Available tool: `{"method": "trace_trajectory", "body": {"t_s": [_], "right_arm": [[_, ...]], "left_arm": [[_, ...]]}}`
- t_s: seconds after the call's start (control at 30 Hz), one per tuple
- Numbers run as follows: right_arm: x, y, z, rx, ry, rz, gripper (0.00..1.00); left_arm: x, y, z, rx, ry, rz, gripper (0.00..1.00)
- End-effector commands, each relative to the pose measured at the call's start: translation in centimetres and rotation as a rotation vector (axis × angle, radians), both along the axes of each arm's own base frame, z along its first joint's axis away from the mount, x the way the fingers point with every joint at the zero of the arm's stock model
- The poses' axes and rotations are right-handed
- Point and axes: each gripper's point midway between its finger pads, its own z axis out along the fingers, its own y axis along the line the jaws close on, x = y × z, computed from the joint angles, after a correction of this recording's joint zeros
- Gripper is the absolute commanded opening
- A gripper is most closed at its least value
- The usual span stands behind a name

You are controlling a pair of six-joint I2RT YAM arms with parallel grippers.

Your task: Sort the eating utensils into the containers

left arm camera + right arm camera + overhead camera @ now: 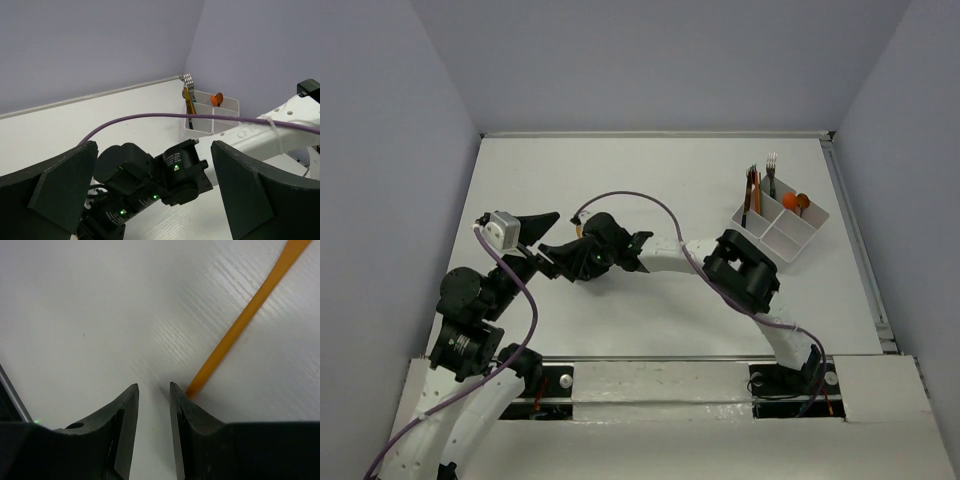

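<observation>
**Sorting appears nearly complete; one piece seen outstanding.**
The white divided box (790,240), right of centre in the top view, holds a fork (771,165), dark-handled pieces (750,195) and an orange spoon (792,200). An orange stick (245,322) lies on the table at mid-frame. The right gripper (153,390) is narrowly parted and empty, one tip just beside the stick's end. The left gripper (154,150) is spread wide and empty.

Blocked head-on at left gripper (154,150) by right arm (260,135) and purple cable (150,117); open tabletop (620,170) beyond, toward divided box (790,235).
</observation>
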Motion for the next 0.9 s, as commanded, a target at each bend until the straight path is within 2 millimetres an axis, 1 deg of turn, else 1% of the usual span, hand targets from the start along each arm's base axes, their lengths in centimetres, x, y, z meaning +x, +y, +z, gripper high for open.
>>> {"method": "trace_trajectory", "body": {"t_s": [0.0,0.03,0.07,0.1,0.17,0.2,0.27,0.3,0.33,0.4,0.43,0.5,0.57,0.6,0.63,0.67,0.73,0.77,0.83,0.87], "right_arm": [[-0.6,0.3,8.3,0.097,-0.089,0.048,0.38],[-0.5,0.0,8.6,0.086,-0.094,0.034,0.38],[0.0,-0.1,9.3,0.076,-0.123,0.021,0.38],[0.9,-1.1,8.4,0.009,-0.143,-0.025,0.40],[2.1,-1.7,8.0,-0.050,-0.172,-0.077,0.40],[3.2,-1.8,7.7,-0.077,-0.198,-0.115,0.40],[4.2,-2.5,6.8,-0.139,-0.216,-0.158,0.41],[5.2,-2.4,6.3,-0.167,-0.236,-0.192,0.41],[5.4,-2.9,5.4,-0.220,-0.233,-0.200,0.41],[6.1,-3.0,4.6,-0.259,-0.238,-0.218,0.41],[6.9,-3.0,4.3,-0.290,-0.255,-0.243,0.42],[7.7,-3.1,4.0,-0.323,-0.275,-0.264,0.43],[8.3,-2.8,3.6,-0.349,-0.283,-0.269,0.43],[8.4,-2.6,3.4,-0.354,-0.284,-0.266,0.43],[8.5,-2.1,3.2,-0.348,-0.280,-0.251,0.44],[8.0,-1.5,3.0,-0.347,-0.277,-0.232,0.44],[8.1,-1.4,2.3,-0.365,-0.276,-0.223,0.44],[7.8,-0.8,1.7,-0.370,-0.280,-0.211,0.45],[7.8,-1.0,0.8,-0.396,-0.272,-0.208,0.45],[7.3,-0.7,0.4,-0.401,-0.273,-0.195,0.45]], "left_arm": [[0.2,-0.2,0.7,-0.020,-0.035,-0.009,0.99],[0.1,-0.2,0.8,-0.021,-0.036,-0.009,0.99],[0.1,-0.2,0.8,-0.023,-0.038,-0.009,0.99],[0.0,-0.2,0.9,-0.023,-0.040,-0.011,0.99],[0.0,-0.2,0.9,-0.024,-0.041,-0.011,0.99],[0.0,-0.2,0.9,-0.024,-0.041,-0.011,0.99],[0.0,-0.2,0.8,-0.022,-0.041,-0.011,0.99],[0.0,-0.2,0.8,-0.023,-0.040,-0.011,0.99],[0.0,-0.2,0.8,-0.024,-0.039,-0.011,0.99],[0.0,-0.2,0.9,-0.023,-0.042,-0.014,0.99],[-0.1,-0.2,0.9,-0.024,-0.041,-0.016,0.99],[0.0,-0.2,0.9,-0.024,-0.041,-0.014,0.99],[0.0,-0.2,0.9,-0.024,-0.041,-0.014,0.99],[-0.1,-0.2,0.9,-0.024,-0.041,-0.016,0.99],[-0.1,-0.2,0.9,-0.023,-0.042,-0.017,0.99],[-0.1,-0.2,0.9,-0.024,-0.041,-0.016,0.99],[-0.1,-0.2,0.9,-0.024,-0.041,-0.017,0.99],[-0.1,-0.2,0.9,-0.025,-0.042,-0.016,0.99],[-0.1,-0.2,0.9,-0.024,-0.042,-0.017,0.99],[-0.1,-0.2,0.9,-0.024,-0.042,-0.017,0.99]]}}
